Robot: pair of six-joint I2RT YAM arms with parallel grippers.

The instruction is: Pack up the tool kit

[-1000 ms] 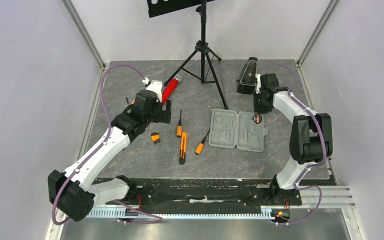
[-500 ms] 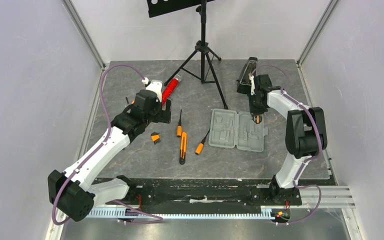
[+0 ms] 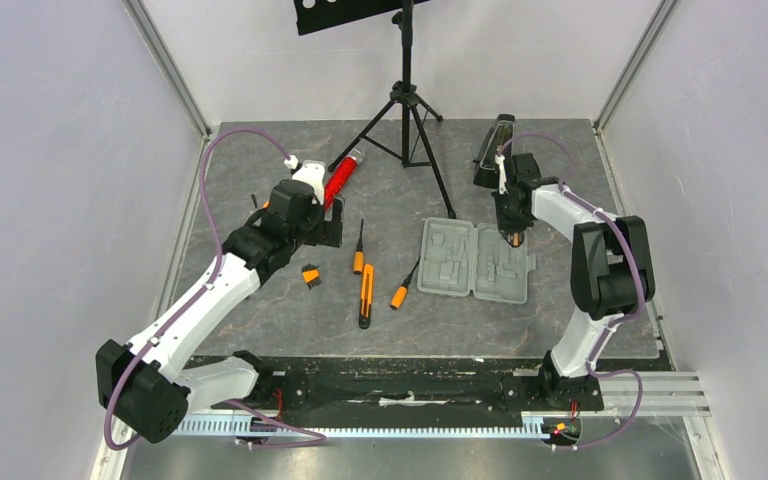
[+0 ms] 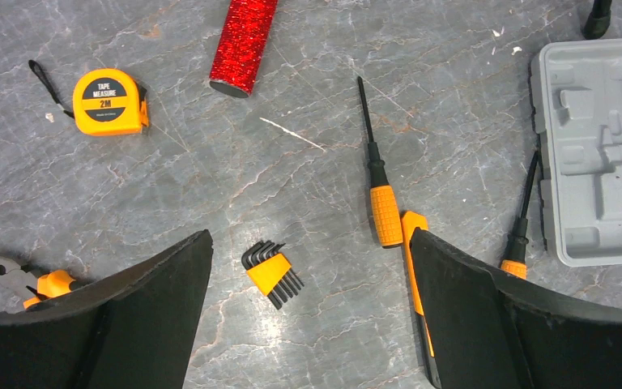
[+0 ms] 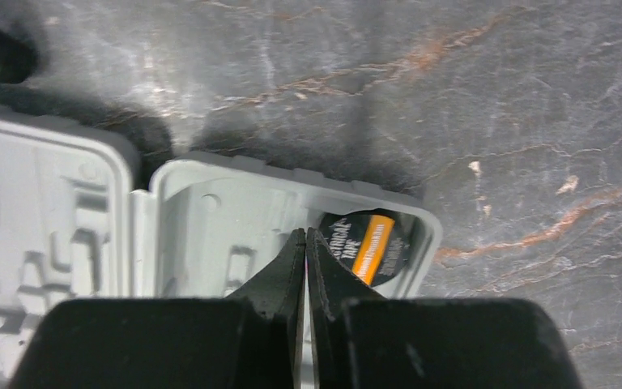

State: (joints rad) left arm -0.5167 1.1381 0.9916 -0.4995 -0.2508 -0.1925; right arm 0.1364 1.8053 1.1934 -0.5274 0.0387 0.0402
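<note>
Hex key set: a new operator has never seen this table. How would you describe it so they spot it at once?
From the open grey case mid-table, go left past the screwdrivers and the long orange knife. The hex key set lies by the open left gripper. Unlike those long straight tools, it is a stubby fan of black L-shaped keys in an orange holder.

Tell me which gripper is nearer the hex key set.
Left. The left gripper hangs open near the hex key set; the right gripper sits over the case.
</note>
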